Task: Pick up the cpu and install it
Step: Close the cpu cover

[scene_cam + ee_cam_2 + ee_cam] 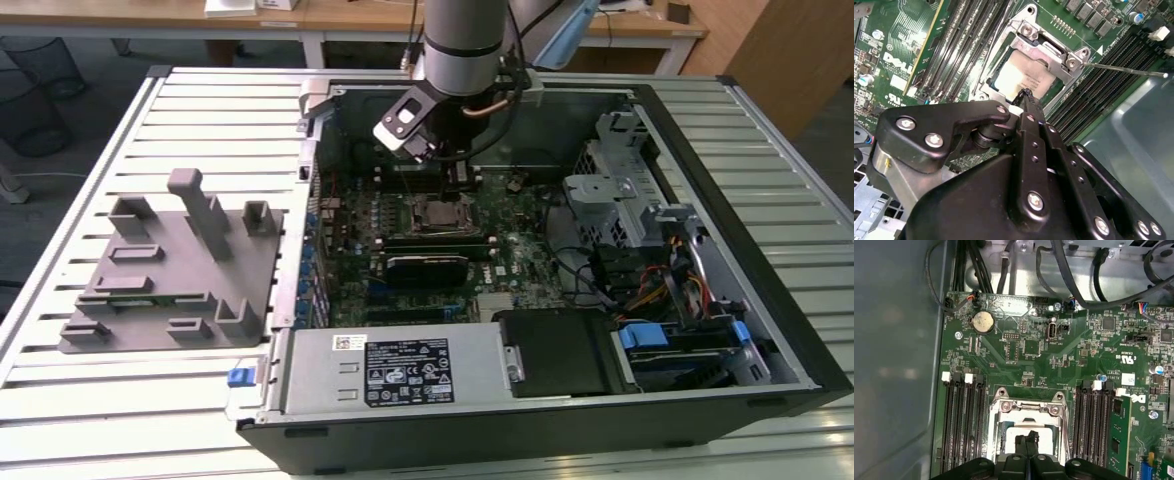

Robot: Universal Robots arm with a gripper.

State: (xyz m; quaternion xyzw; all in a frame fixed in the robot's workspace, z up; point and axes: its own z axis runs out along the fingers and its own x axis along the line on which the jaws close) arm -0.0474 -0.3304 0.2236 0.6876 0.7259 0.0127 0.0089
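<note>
Slatted metal table point(94, 405) carries open computer case point(561, 428); grey tray point(147, 300) just beside it, possibly touching.

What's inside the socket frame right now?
The cpu lies inside the socket frame, pale top showing. The hand covers part of it, so that part is hidden.

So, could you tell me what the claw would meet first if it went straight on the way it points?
Most likely the cpu lying in the socket frame: the claw points down at its pale top. The gap between them is unclear.
</note>
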